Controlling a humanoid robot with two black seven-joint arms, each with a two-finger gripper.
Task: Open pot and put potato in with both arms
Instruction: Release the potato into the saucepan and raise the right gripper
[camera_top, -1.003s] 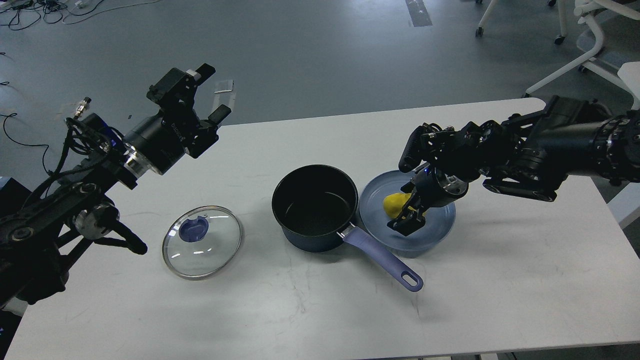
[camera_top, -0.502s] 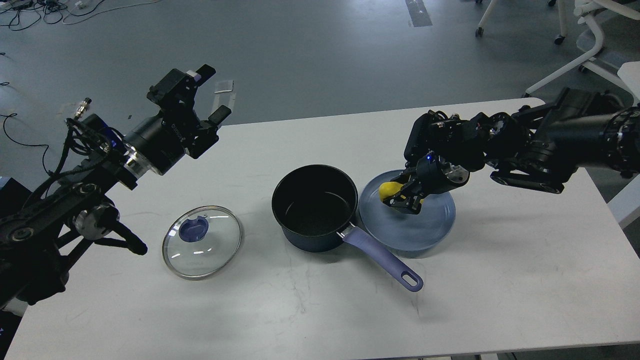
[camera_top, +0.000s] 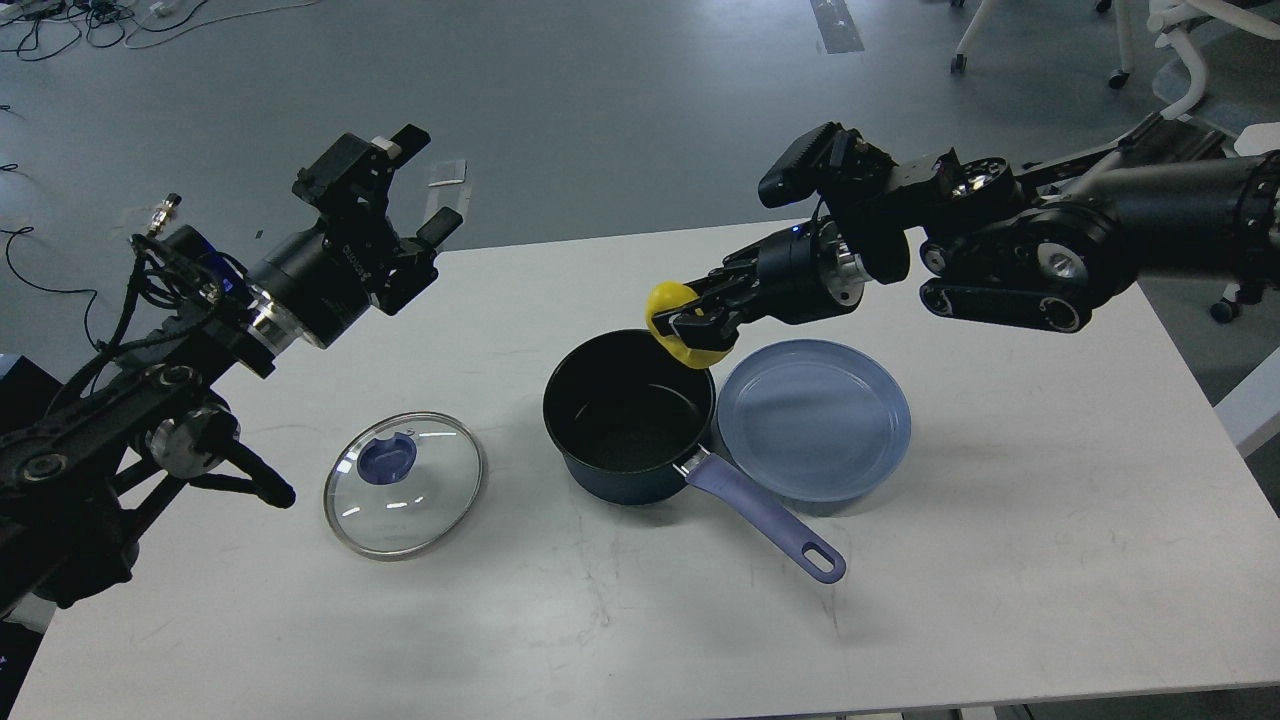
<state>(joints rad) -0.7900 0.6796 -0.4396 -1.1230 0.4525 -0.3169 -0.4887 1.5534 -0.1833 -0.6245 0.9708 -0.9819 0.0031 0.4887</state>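
Toward the near left of the bench (camera_top: 1000, 600) a glass lid (camera_top: 404, 483) lies flat, knob up, well apart from the pot (camera_top: 630, 420). The pot sits open at mid-bench, its black inside bare, its purple handle (camera_top: 765, 515) pointing at the near right edge. Just right of it, touching or nearly so, rests a blue plate (camera_top: 815, 420) with nothing on it.

Above the pot's far right rim, the right gripper (camera_top: 690, 330) pinches the potato (camera_top: 675, 325) in the air, the yellow lump overlapping the rim in this view rather than hanging over the middle of the mouth. Over the far left edge the left gripper (camera_top: 405, 190) is raised with its fingers spread, holding nothing.

With the lid off, the step in hand looks like the carry of the potato to the pot. The next move likely calls for a short shift left and toward the near edge, to bring the potato over the centre of the mouth, then a lowering and a release. Let go where it hangs, it might strike the rim and bounce onto the plate.
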